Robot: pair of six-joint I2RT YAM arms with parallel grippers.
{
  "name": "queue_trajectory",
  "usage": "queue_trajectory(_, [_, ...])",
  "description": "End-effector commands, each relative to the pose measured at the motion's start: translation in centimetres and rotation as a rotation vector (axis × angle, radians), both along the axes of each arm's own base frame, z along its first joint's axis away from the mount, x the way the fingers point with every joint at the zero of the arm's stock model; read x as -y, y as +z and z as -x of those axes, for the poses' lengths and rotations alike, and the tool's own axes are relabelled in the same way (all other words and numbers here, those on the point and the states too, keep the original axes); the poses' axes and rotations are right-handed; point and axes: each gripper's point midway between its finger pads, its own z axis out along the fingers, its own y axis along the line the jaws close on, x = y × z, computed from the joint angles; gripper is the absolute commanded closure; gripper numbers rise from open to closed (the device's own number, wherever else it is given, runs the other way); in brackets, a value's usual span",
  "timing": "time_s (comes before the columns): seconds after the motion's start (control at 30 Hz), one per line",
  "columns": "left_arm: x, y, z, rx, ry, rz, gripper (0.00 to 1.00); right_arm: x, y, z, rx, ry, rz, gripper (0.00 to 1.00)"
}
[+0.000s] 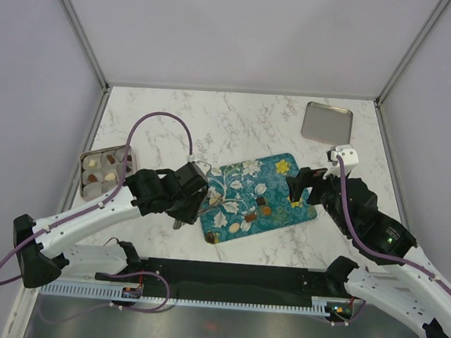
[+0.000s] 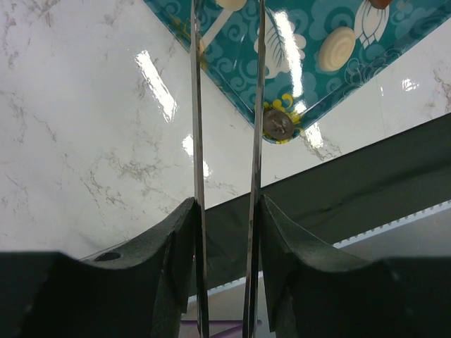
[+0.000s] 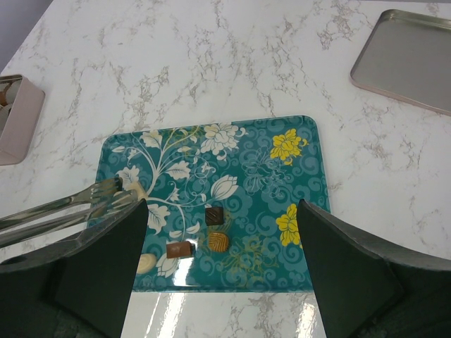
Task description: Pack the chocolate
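Observation:
Several chocolates lie on the teal flowered tray (image 1: 282,184): a dark square (image 3: 214,215), an orange one (image 3: 219,241), a brown bar (image 3: 180,248), cream ovals (image 2: 337,49) and a round dark one (image 2: 277,124) at the tray's near corner. My left gripper (image 1: 196,200) (image 2: 227,204) is shut on metal tongs (image 2: 196,105). The tongs' tips (image 3: 109,191) rest at a cream chocolate (image 3: 135,190) on the tray's left part; whether they pinch it I cannot tell. My right gripper (image 1: 302,186) (image 3: 222,205) hovers open over the tray's right side, holding nothing.
A tin box (image 1: 86,176) with white paper cups, some holding chocolates, stands at the left table edge. A flat silver lid (image 1: 327,122) lies at the back right. The black base rail (image 1: 226,277) runs along the near edge.

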Motion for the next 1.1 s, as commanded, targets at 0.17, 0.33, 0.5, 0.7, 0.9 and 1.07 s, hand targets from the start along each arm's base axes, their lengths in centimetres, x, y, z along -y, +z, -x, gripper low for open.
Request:
queue_trajectory(0.17, [0.5, 0.4, 0.2, -0.006, 0.026, 0.034, 0.58, 0.2, 1.8, -0.2, 0.032, -0.017, -0.033, 0.05])
queue_trajectory(0.33, [0.1, 1.4, 0.2, 0.001, 0.04, 0.034, 0.59, 0.2, 1.9, -0.2, 0.033, -0.018, -0.034, 0.05])
queue_trajectory(0.5, [-0.2, 2.6, 0.1, 0.014, 0.063, 0.028, 0.6, 0.2, 1.9, -0.1, 0.036, -0.018, -0.035, 0.05])
queue_trajectory(0.7, [0.2, 3.9, -0.1, 0.016, 0.066, 0.047, 0.6, 0.3, 2.2, -0.1, 0.043, -0.018, -0.042, 0.05])
queue_trajectory(0.9, [-2.6, 5.2, -1.5, 0.085, 0.2, -0.059, 0.61, 0.3, 2.3, 0.0, 0.045, -0.013, -0.043, 0.05])
queue_trajectory(1.07, [-6.1, 6.4, -3.7, 0.102, 0.34, -0.073, 0.6, -0.1, 2.4, 0.1, 0.048, 0.006, -0.064, 0.05])
